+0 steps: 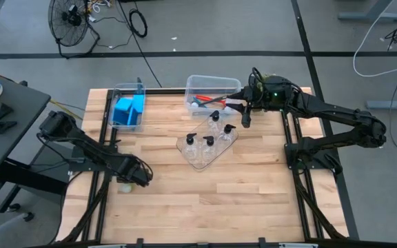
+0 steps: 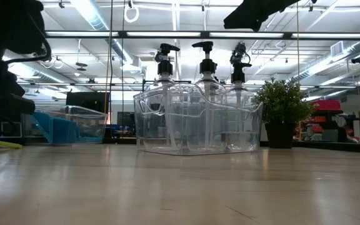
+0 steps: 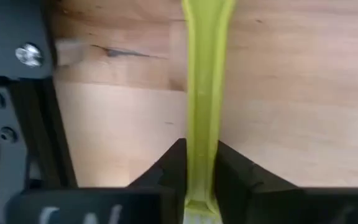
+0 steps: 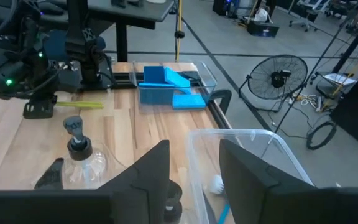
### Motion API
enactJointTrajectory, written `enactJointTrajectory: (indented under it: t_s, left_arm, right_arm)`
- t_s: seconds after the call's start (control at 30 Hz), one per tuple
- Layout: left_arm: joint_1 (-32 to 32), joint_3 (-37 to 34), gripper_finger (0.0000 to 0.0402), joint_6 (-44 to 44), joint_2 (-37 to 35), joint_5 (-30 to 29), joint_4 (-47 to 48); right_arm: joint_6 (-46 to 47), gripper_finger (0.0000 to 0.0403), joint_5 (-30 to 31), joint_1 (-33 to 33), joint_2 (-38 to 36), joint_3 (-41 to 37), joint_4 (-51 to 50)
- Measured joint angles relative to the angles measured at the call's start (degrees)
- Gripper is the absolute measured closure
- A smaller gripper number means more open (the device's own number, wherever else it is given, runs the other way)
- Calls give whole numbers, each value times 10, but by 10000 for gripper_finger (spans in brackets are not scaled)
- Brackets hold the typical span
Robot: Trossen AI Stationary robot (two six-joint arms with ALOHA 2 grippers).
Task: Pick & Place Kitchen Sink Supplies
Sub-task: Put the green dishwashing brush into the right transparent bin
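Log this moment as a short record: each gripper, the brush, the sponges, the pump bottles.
left gripper: at the table's left edge, fingers closed on the yellow-green brush
yellow-green brush: lying flat on the wooden table, handle between the left gripper's fingers
right gripper: open, empty, between the brush bin and the tray
blue sponges: in the clear bin at the table's back left
pump bottles: upright, in the clear tray mid-table

No legible text, label, brand, number or sign appears on any item in any view; the pale marks on the dark gripper body in the left wrist view are too blurred to be read.
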State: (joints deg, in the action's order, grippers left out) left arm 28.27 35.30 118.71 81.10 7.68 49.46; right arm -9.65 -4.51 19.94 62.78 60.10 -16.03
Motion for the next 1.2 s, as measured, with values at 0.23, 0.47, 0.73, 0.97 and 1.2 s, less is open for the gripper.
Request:
enactJointTrajectory:
  t_s: [0.23,0.47,0.73,0.97,1.2]
  left_arm:
    - [0,44,351,-8,0,-26,3]
    - [0,109,348,-10,0,-65,37]
    - [-16,207,349,-36,0,-197,142]
    - [-57,279,349,-153,-1,-348,181]
    - [-124,347,345,-305,-1,-429,181]
  right_arm:
    - [-3,262,0,0,0,0,0]
    - [-3,262,0,0,0,0,0]
    - [-3,262,0,0,0,0,2]
    - [-3,262,-7,0,0,0,2]
    - [-3,262,-10,0,0,0,2]
